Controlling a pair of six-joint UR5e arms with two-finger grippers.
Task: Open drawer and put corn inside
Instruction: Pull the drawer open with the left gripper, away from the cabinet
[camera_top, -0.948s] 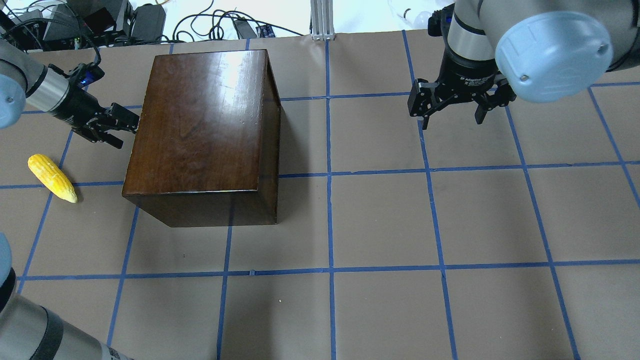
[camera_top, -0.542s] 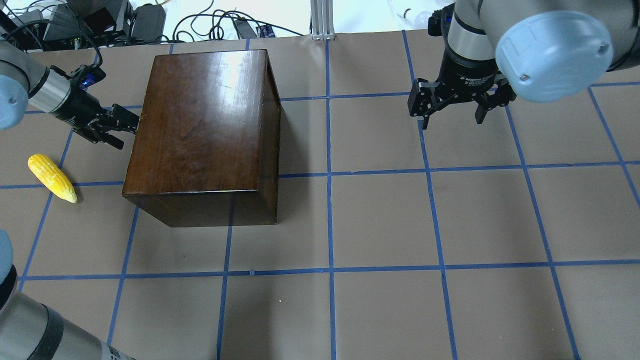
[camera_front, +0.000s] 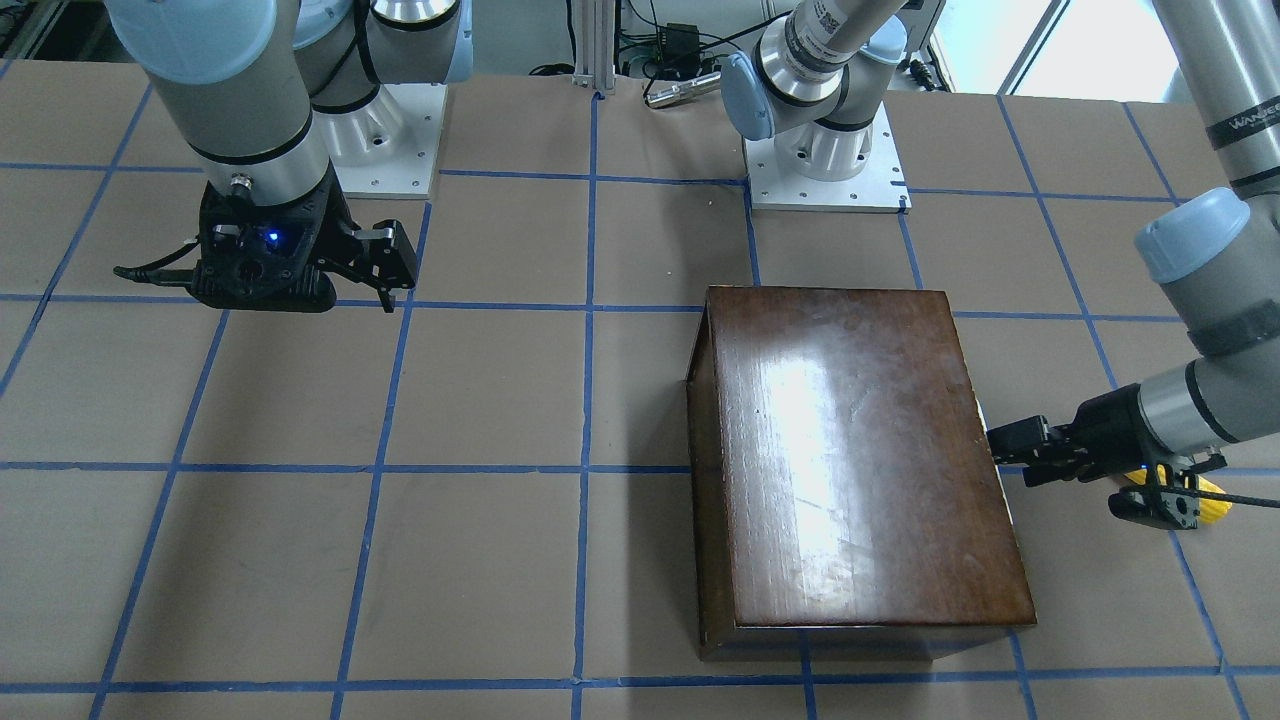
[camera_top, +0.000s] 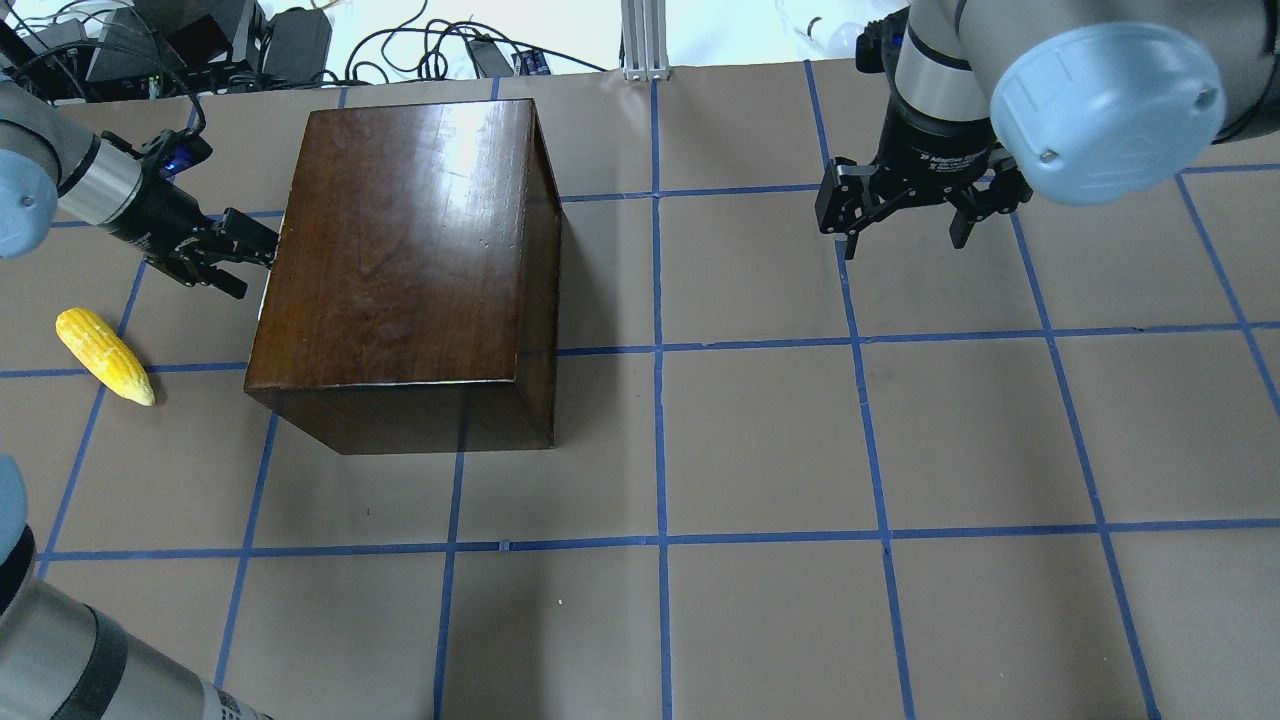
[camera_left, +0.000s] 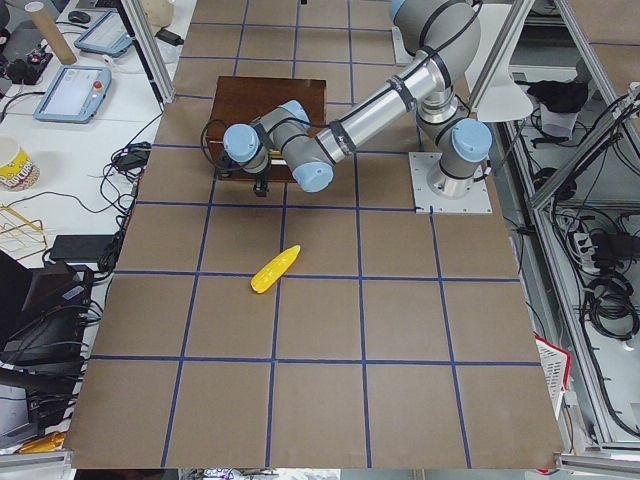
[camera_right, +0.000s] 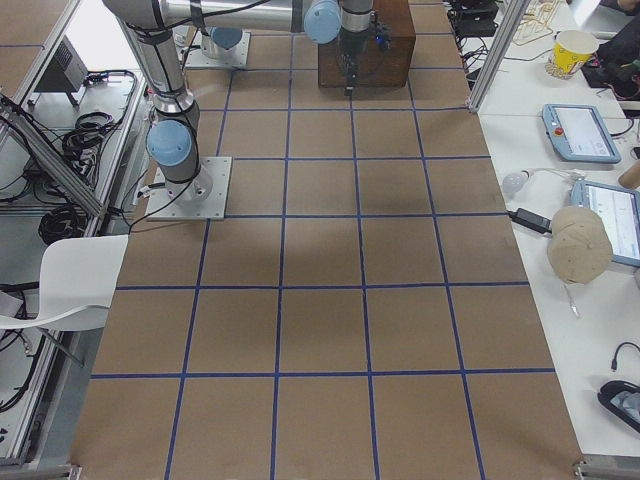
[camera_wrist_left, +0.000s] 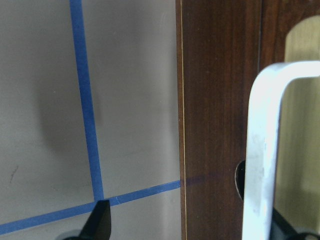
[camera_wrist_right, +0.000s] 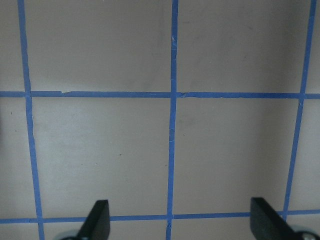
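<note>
From overhead, you've got one dark-brown box (camera_top: 400, 250), one corn (camera_top: 103, 356) and two grippers. The left gripper (camera_top: 240, 258) is nosed up against the box's left face. The corn lies flat on the table (camera_top: 760, 450) near that gripper, touching neither it nor the box, with its pointed end toward the robot. The right gripper (camera_top: 905, 235) hangs over the table well to the box's right, jaws spread wide.

Front-facing view: same single box. The corn is mostly hidden behind the left wrist, so you only see a yellow sliver.

Left side view: one corn, out in the open, well apart from the box.

Left wrist camera: one pale metal handle (camera_wrist_left: 260, 150) on the dark drawer front (camera_wrist_left: 215, 125). The fingers (camera_wrist_left: 100, 220) sit either side of the handle, apart and not clamped. The visible one is well off it. The other is cropped at the frame edge, so contact can't be judged. You can't tell here whether the drawer is cracked open.

Right wrist camera: two fingertips, far apart, nothing held.
</note>
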